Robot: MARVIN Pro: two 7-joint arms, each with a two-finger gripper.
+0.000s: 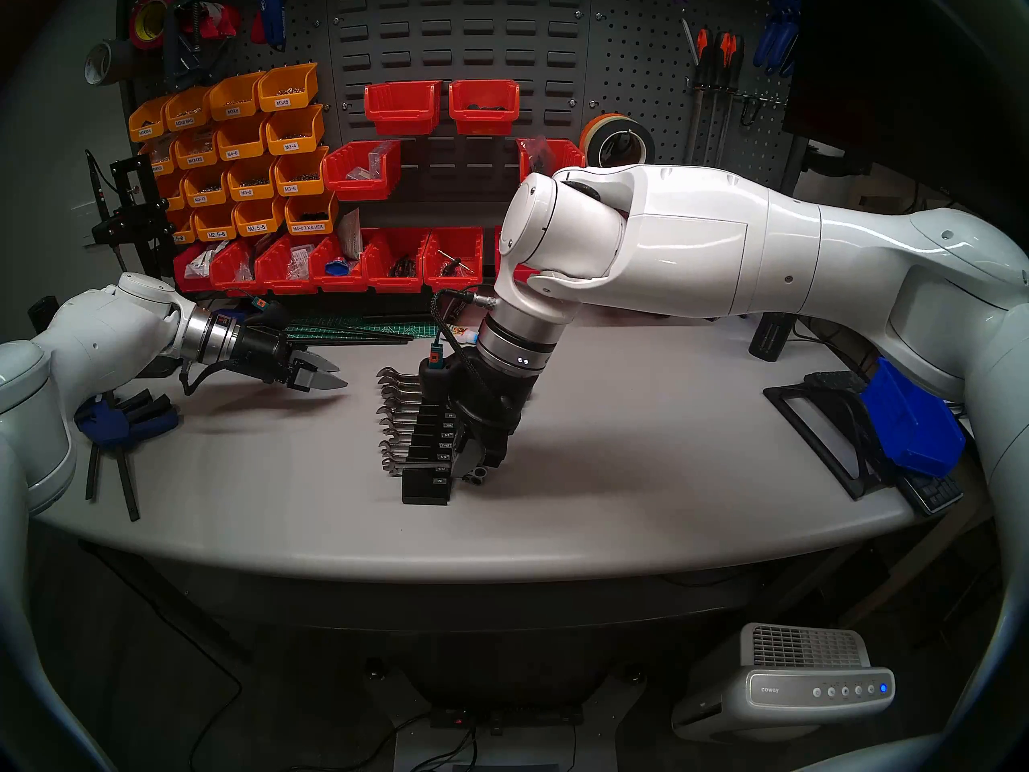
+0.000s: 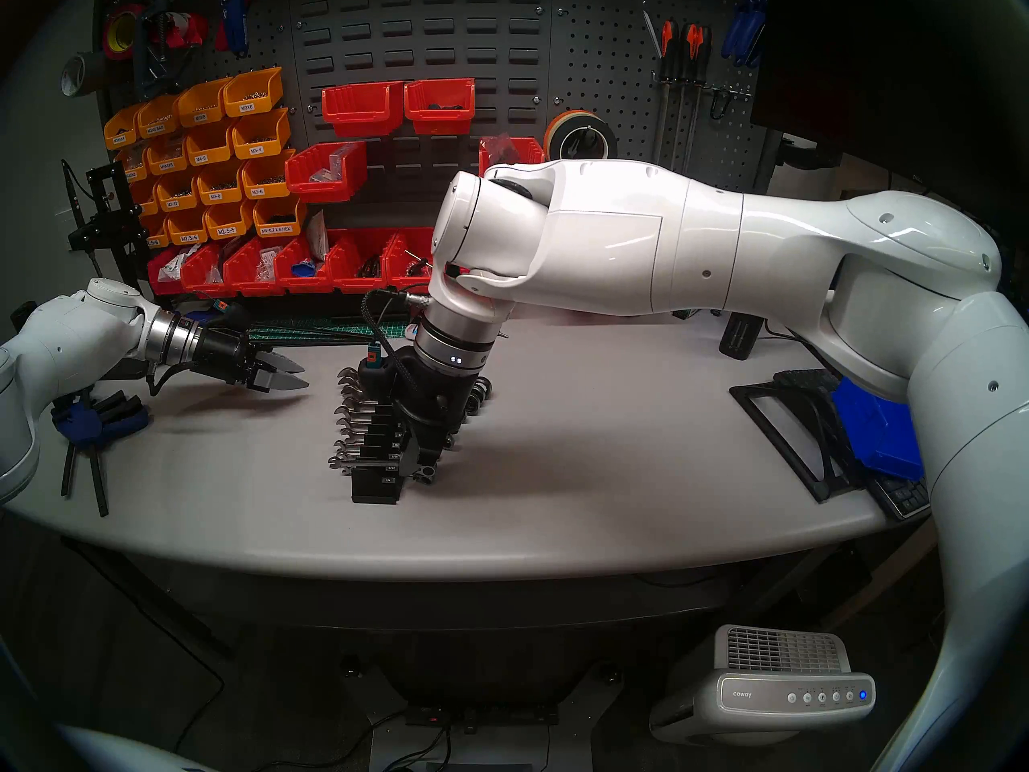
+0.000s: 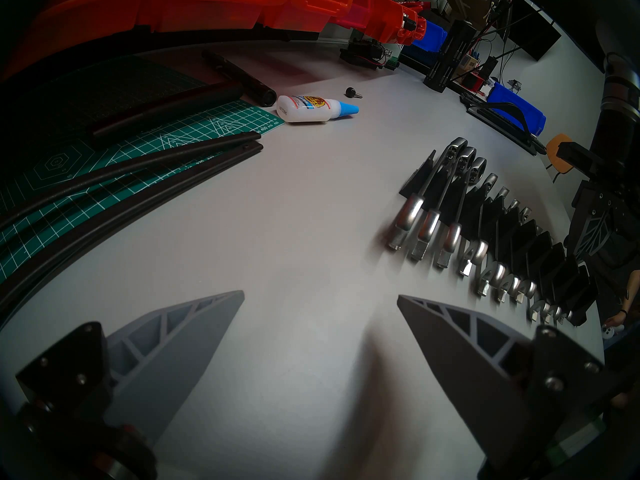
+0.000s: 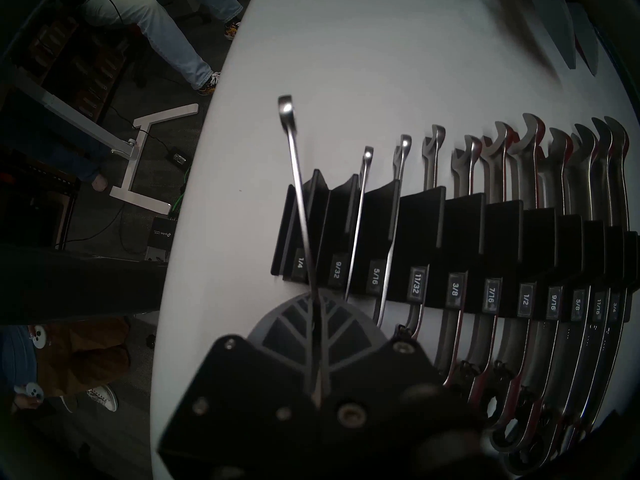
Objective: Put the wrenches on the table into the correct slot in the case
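Spanning the scene, the large pale grey table (image 1: 612, 475) carries the long black stepped plastic case (image 4: 464, 226). Your right gripper (image 4: 317, 316) is clamped on the slim silver metal wrench (image 4: 294, 164), holding it over the vacant 1/4 groove for seating. Your left gripper (image 3: 320, 297) stands wide, parked clear.

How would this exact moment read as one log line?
right gripper: shut on slim wrench | over rack 1/4 slot, unseated | left gripper: open, empty
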